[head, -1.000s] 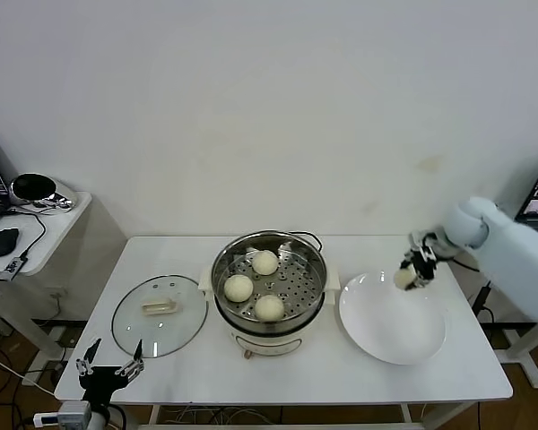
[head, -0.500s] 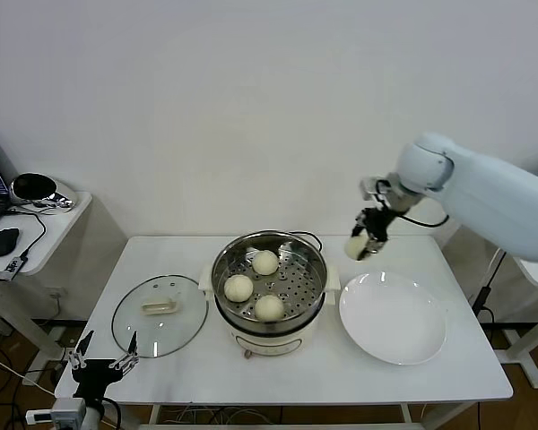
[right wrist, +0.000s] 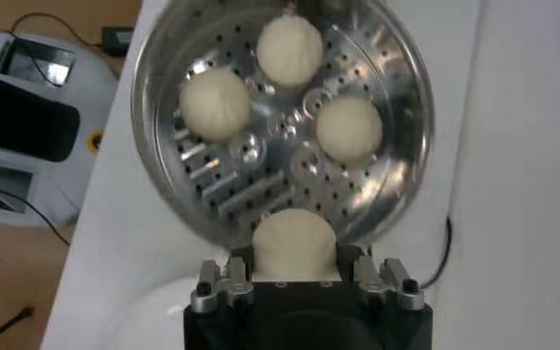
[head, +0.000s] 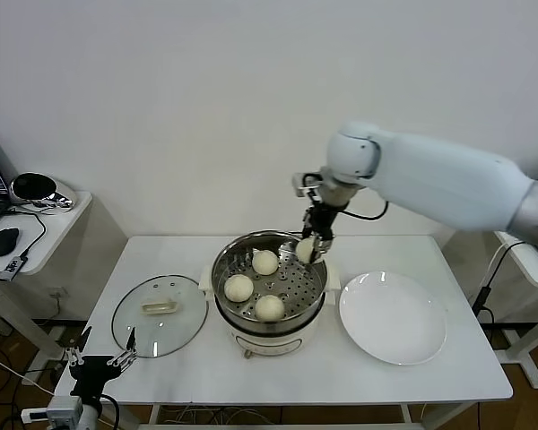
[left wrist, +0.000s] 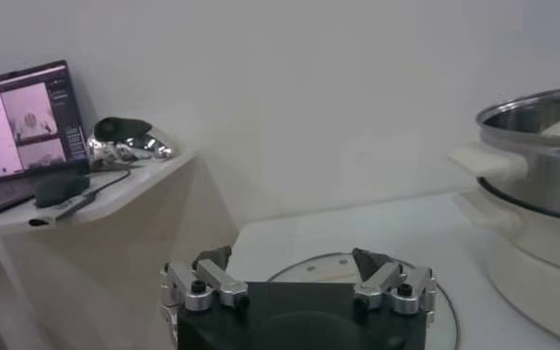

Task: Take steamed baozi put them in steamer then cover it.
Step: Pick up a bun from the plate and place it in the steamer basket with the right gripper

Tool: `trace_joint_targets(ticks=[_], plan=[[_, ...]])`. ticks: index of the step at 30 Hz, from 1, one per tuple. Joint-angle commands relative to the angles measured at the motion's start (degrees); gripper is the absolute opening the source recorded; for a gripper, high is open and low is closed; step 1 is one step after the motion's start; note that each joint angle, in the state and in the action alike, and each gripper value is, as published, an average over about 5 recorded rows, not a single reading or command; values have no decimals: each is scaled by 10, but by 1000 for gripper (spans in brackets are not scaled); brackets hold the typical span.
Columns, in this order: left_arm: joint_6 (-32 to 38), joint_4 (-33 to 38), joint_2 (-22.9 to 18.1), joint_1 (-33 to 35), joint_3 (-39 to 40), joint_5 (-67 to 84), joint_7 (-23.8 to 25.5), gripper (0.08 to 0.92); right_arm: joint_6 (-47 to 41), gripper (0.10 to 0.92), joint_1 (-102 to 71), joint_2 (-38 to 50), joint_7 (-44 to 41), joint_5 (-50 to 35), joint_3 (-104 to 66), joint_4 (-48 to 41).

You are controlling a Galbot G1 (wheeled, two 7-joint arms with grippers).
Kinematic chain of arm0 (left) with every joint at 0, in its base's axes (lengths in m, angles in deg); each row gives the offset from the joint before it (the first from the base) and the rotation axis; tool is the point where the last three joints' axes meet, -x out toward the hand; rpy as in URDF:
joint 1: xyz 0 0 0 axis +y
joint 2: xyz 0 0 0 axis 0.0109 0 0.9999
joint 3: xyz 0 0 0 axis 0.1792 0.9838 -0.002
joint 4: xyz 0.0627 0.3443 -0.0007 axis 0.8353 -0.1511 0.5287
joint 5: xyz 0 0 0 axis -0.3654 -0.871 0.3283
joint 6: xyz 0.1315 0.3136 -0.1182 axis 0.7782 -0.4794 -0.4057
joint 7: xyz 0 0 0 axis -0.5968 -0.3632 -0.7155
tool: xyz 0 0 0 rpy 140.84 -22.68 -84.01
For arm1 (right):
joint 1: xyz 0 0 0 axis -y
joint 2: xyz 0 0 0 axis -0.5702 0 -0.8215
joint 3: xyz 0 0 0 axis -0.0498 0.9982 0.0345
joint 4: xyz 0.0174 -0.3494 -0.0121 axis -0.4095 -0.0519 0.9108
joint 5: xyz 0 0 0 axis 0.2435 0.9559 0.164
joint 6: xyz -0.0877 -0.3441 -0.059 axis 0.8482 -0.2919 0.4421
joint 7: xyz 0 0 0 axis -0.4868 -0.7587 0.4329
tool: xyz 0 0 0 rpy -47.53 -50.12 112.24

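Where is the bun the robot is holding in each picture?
Head view: the held baozi hangs in the right gripper, over the far right rim of the steamer.
Left wrist view: not in it; only the steamer's side and the idle left gripper show.
Right wrist view: the baozi sits between the gripper's fingers, above the perforated tray.
Shared landmark: the steamer.

The steamer (head: pixel 269 288) is shiny polished metal with a perforated tray, on a smooth cream plastic-looking base. The baozi (right wrist: pixel 294 243) look matt, smooth and doughy. The cover (head: pixel 159 314) is clear glossy glass with a metal rim, and the plate (head: pixel 393 317) looks glossy white.
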Motion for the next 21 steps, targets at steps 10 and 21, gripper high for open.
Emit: trace_joint_targets(ticks=[10,21], plan=[[1,0,-2,3,4,2,-1,823,-38,543,-105,-68,31,61,-3,-58],[1,-3,-5,1,9,1,-1,823,-46,543,-140,-64,40,83,-19,-69]])
